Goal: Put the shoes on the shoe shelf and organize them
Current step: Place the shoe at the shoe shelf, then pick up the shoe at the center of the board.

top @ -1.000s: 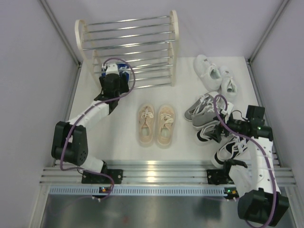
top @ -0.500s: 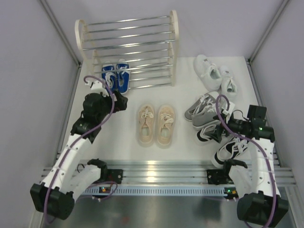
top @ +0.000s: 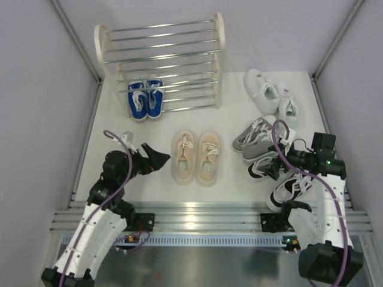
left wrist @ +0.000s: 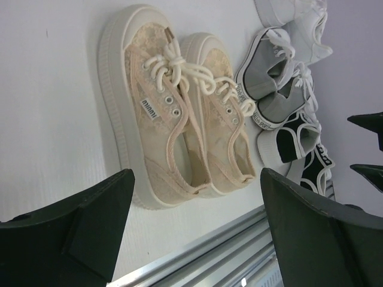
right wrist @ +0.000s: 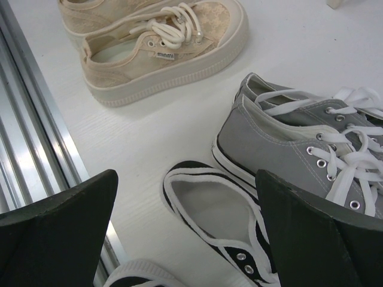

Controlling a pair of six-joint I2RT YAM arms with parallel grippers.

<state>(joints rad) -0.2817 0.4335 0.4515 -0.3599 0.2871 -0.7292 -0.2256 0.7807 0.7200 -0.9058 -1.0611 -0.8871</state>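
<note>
Left gripper (top: pixel 157 158): fingers apart, empty, just left of the beige pair (top: pixel 195 157), which lies mid-table (top: pixel 149 128).
Right gripper (top: pixel 268 169): fingers apart, empty, low over one black-and-white shoe (right wrist: pixel 215 221) that touches the grey pair (top: pixel 256 139).
Blue pair (top: pixel 145 99): in the shelf (top: pixel 218 54), lowest level, left half.
White pair (top: pixel 270 91): on the table, right of the shelf.
Second black-and-white shoe (top: pixel 293 186): partly under the right arm.
</note>
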